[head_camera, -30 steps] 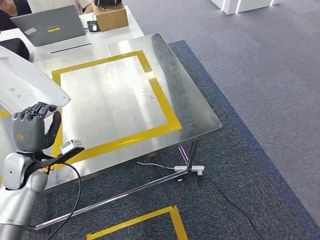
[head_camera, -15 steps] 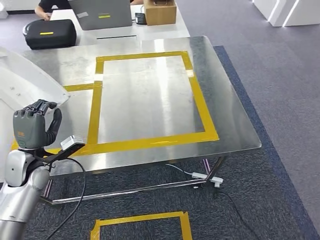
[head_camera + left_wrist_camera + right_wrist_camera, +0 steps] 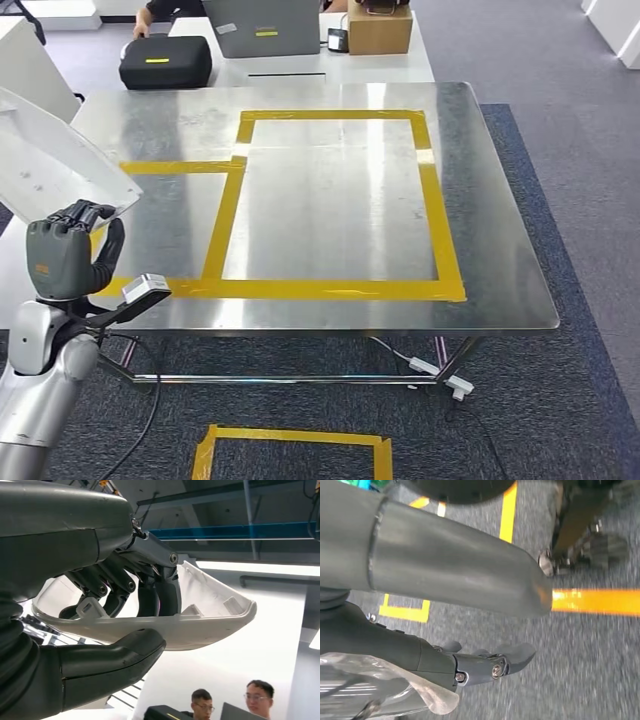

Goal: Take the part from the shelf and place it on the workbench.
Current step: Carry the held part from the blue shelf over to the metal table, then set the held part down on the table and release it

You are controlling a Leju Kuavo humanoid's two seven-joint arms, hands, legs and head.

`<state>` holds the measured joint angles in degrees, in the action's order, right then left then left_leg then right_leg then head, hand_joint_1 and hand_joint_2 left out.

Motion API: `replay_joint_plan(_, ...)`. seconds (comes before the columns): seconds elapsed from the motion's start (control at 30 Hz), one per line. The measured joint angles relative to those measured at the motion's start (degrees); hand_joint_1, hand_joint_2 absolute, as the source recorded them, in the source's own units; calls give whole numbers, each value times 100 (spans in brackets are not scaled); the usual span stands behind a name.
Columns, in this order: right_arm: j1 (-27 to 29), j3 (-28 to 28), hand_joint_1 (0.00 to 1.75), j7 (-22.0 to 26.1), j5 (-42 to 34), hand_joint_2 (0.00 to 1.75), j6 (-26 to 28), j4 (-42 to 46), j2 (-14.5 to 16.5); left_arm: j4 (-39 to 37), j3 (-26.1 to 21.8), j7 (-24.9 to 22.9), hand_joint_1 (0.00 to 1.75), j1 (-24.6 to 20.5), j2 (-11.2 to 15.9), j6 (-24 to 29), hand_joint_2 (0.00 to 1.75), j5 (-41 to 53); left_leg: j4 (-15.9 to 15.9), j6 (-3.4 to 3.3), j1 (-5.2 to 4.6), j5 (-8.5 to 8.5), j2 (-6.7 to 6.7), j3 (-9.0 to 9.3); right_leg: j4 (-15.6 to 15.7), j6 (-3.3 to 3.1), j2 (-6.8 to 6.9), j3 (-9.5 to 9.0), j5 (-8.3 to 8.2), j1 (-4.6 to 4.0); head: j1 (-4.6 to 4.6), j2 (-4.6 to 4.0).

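1. With the white part (image 3: 53, 165) clamped between the thumb and fingers of my left hand (image 3: 64, 255), I judge I am at the carry step; it hangs over the near-left corner of the workbench (image 3: 490, 250).
2. Next I must lower it flat onto the steel, inside the yellow tape frame (image 3: 441, 240).
3. My right hand (image 3: 482, 662) hangs over carpet, fingers apart, holding nothing.
4. A black case (image 3: 166, 62), laptop (image 3: 260, 27) and cardboard box (image 3: 380, 28) sit beyond the far edge, not in the way.

**Workbench wide open, clutter only at the back**

The steel workbench (image 3: 483, 250) was left bare inside its yellow tape outlines (image 3: 441, 250). Past the far edge, a black case (image 3: 166, 62), laptop (image 3: 264, 25) and cardboard box (image 3: 380, 28) were parked.
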<state>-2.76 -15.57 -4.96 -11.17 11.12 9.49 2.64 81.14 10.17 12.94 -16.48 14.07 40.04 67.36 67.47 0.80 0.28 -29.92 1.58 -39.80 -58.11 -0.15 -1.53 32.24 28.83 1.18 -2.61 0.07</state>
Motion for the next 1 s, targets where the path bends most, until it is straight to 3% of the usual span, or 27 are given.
replay_joint_plan(0.07,11,1,0,0,-21,0,10,-1,-5,-12,20,-9,175,0,-2,0,175,0,638,36,36,-222,-66,-298,-1,-14,84,-11,15,-5,-5,0)
replay_joint_plan(0.1,13,1,0,-3,-29,0,13,-2,-6,-21,30,-10,175,1,-1,0,175,1,712,46,50,-191,-71,-333,-1,-11,120,-17,22,-5,-5,0)
replay_joint_plan(0.13,13,1,0,-6,-34,0,14,-2,-6,-32,40,-11,175,-3,2,0,175,7,571,50,60,-61,-74,-261,-2,-4,146,-27,31,-4,-5,0)
replay_joint_plan(0.2,6,1,0,-14,-34,0,1,-2,-3,-63,77,-12,175,-40,26,0,175,34,-140,34,67,298,-100,108,-2,29,185,-57,57,-6,-4,0)
replay_joint_plan(0.27,-9,1,0,-21,-21,0,-17,-2,-1,-128,144,-17,175,-124,58,0,175,98,-728,4,51,445,-129,394,-15,79,207,-52,82,-31,2,0)
replay_joint_plan(0.3,-13,1,0,-25,-8,0,-23,-2,-2,-177,186,-20,175,-174,72,-1,175,150,-836,-3,45,431,-136,436,-17,78,213,-38,87,-46,8,0)
replay_joint_plan(0.4,-19,1,0,-33,42,0,-46,-2,-4,-404,335,13,175,-333,118,-2,175,351,-884,-9,37,430,-128,433,15,52,222,-38,72,-53,18,0)
replay_joint_plan(0.6,-26,-3,0,-28,116,0,-65,-2,0,-925,739,332,175,-728,209,-2,175,440,-883,-70,12,420,-128,432,91,133,219,-72,34,-33,17,0)
replay_joint_plan(0.73,-30,-17,0,-24,169,0,-106,-1,0,-1221,1122,848,175,-993,282,-2,175,312,-878,-91,7,424,-128,432,102,177,220,-74,23,-28,14,0)
replay_joint_plan(0.83,-41,-27,0,-34,204,0,-126,-1,0,-1400,1456,1183,175,-1172,299,-2,175,279,-877,-94,6,426,-128,433,101,185,217,-73,20,-28,13,0)
replay_joint_plan(1.0,-48,-30,0,-38,230,0,-126,0,0,-1843,1922,1265,175,-1527,267,-19,175,212,-878,-100,9,436,-129,435,97,190,216,-68,17,-34,12,0)
